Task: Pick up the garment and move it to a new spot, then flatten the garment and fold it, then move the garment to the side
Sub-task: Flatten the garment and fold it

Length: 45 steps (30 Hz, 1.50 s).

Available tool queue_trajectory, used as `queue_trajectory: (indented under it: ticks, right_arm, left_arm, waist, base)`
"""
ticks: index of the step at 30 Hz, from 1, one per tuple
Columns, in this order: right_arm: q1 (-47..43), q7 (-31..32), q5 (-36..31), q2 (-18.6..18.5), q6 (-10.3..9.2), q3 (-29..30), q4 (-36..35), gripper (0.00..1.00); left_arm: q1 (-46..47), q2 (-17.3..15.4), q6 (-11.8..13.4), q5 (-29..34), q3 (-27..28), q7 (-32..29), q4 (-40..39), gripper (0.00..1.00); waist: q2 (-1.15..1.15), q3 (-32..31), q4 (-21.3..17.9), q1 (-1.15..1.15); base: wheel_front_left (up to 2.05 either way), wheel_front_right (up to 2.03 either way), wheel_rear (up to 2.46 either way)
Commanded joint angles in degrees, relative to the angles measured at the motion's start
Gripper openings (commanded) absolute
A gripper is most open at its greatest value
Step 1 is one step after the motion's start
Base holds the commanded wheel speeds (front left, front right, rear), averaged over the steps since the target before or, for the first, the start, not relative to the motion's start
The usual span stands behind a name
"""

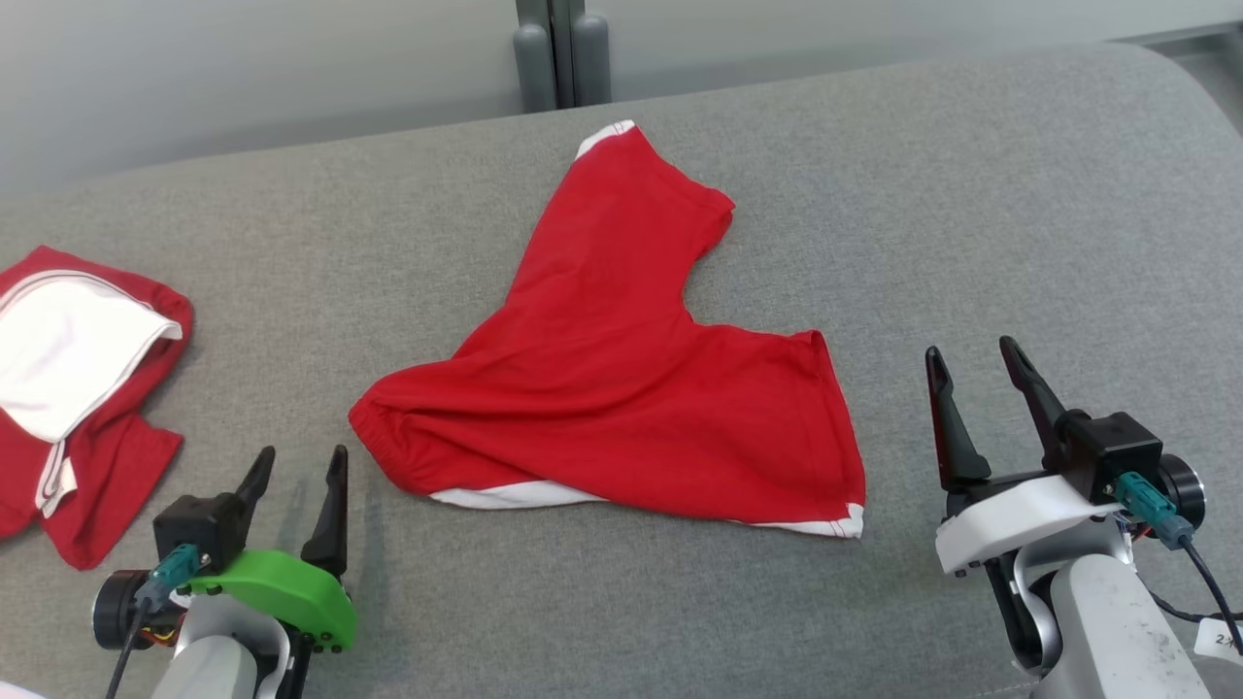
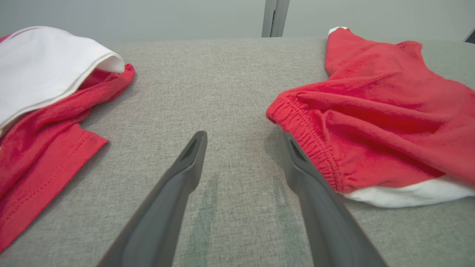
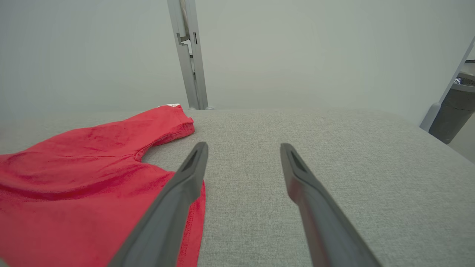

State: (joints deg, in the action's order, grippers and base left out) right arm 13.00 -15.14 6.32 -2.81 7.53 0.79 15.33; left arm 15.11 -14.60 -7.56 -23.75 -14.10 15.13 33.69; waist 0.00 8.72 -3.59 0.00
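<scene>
A grey fabric-covered worktop [image 1: 971, 243] carries everything. Near its middle lies the task's garment, a pair of red cotton shorts with white trim [image 1: 621, 388], spread roughly flat with 2 legs splayed apart, 1 pointing to the far edge and 1 to the robot's right; the gathered waistband faces the robot's left. At the left edge sits a second red garment with a white lining turned outward [image 1: 78, 388], crumpled and well apart from the shorts.

The left pincer [image 1: 303, 453], on a green mount, stands spread and holds nothing, low over the worktop between the 2 garments, just beside the waistband corner. The right pincer [image 1: 969, 345], on a white mount, is also spread and bare, near the right leg's hem but apart from it.

The left wrist view brings out the waistband's elastic puckers [image 2: 311, 144] and the white strip below them [image 2: 408, 194], beside that pincer's right-hand finger. The right wrist view takes in a dark grey cylinder [image 3: 451, 111] beyond the worktop's far right. A grey metal post [image 1: 560, 49] rises behind the far edge.
</scene>
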Motion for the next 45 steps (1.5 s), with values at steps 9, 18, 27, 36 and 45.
queue_trajectory:
  ticks: [9,18,27,36,45]
  right_arm:
    - [-3.94,-0.01,2.31,-0.18,-0.08,-1.73,0.65,1.00]
    - [-4.96,-0.02,7.07,-0.25,-0.09,-9.09,6.77,1.00]
    - [-0.69,-0.01,12.47,-0.22,-0.08,-12.10,15.03,1.00]
    - [2.27,-0.01,13.69,-0.22,-0.08,-13.10,19.05,1.00]
    - [4.25,-0.01,13.61,-0.27,-0.08,-11.49,18.83,0.00]
  left_arm:
    - [-8.41,6.24,0.13,7.71,9.43,0.02,-8.09,1.00]
    - [-10.17,8.34,0.13,8.47,8.90,0.02,-10.60,1.00]
    - [-8.28,7.19,0.13,7.54,7.40,0.02,-11.51,1.00]
    - [-7.67,7.03,0.14,6.71,6.61,0.02,-12.32,1.00]
    - [-7.32,6.47,0.14,5.28,5.23,0.02,-12.93,1.00]
  waist:
    - [0.00,-4.69,0.76,0.00]
    - [0.00,-3.12,2.72,0.00]
    - [0.00,-0.70,4.59,0.00]
    - [0.00,0.27,6.03,0.00]
    - [0.00,1.29,6.55,0.00]
  base:
    - [0.00,0.00,0.00]
    - [0.00,0.00,0.00]
    - [0.00,0.00,0.00]
    - [0.00,0.00,0.00]
    - [0.00,0.00,0.00]
